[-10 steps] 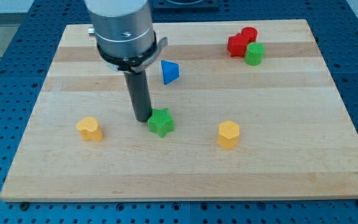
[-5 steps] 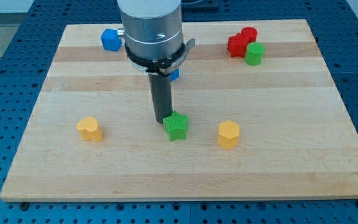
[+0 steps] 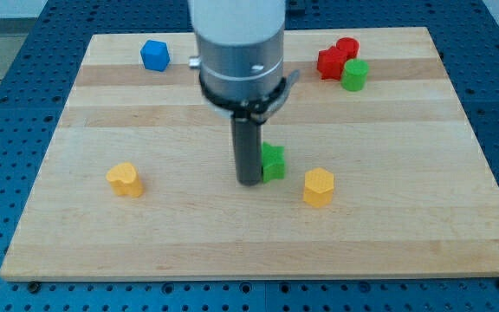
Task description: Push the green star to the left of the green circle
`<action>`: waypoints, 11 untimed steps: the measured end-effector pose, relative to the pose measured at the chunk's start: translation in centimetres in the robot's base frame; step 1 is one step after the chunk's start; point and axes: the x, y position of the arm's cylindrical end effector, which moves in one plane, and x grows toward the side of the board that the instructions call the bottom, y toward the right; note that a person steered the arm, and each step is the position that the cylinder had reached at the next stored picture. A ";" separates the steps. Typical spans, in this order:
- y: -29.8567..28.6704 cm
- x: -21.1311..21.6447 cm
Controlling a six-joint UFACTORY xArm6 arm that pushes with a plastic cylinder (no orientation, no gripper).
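Camera view: tip (image 3: 250, 181) pressed against the green star (image 3: 273, 161) from the left, no jaws to speak of. Green circle (image 3: 354, 74) far right, beside red blocks (image 3: 335, 59). Risk: star glancing off, spinning right toward yellow hexagon (image 3: 318, 187).

No readable text, labels, brand names, numbers or signs appear anywhere in the camera view. The wooden tabletop (image 3: 405, 234), the coloured blocks and the arm's metal housing (image 3: 239, 52) carry no visible markings at all.
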 end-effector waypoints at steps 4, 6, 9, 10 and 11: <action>11.1 -8.5; 10.3 -11.4; 12.8 -14.0; 14.7 -16.1; 12.4 -10.9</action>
